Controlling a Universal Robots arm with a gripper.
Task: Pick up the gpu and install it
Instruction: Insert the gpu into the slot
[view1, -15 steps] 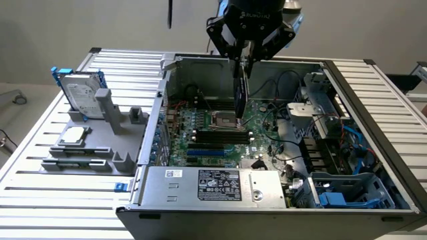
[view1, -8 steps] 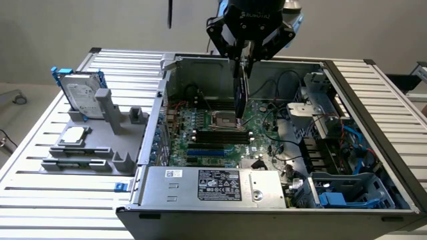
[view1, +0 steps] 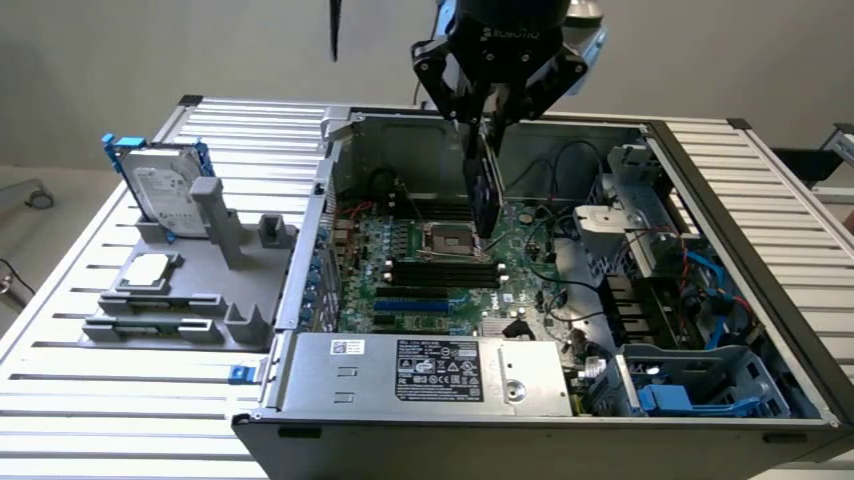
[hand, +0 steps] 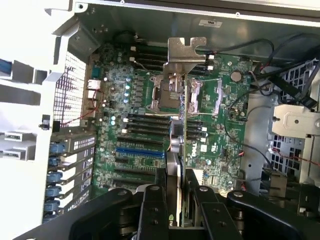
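Note:
The gpu (view1: 483, 190) hangs on edge over the open computer case (view1: 721, 200), above the green motherboard (view1: 400, 285). My gripper (view1: 482, 118) is shut on the card's upper edge, holding it clear of the board. In the wrist view the gpu (hand: 183, 125) shows edge-on, with its silver end bracket (hand: 184, 50) at the far end. There my gripper (hand: 177, 190) clamps it with a black finger (hand: 152, 205) on either side. A blue expansion slot (hand: 140, 152) lies on the motherboard (hand: 125, 100) beside the card's line; the blue expansion slot (view1: 407, 305) also appears in the exterior view.
A grey parts holder (view1: 200, 300) at the exterior view's left carries a hard drive in a blue frame (view1: 167, 195) and a processor chip (view1: 150, 270). A silver power supply (view1: 420, 372) fills the case's near side. Loose cables (view1: 587, 290) and a drive cage (view1: 694, 375) are at the right.

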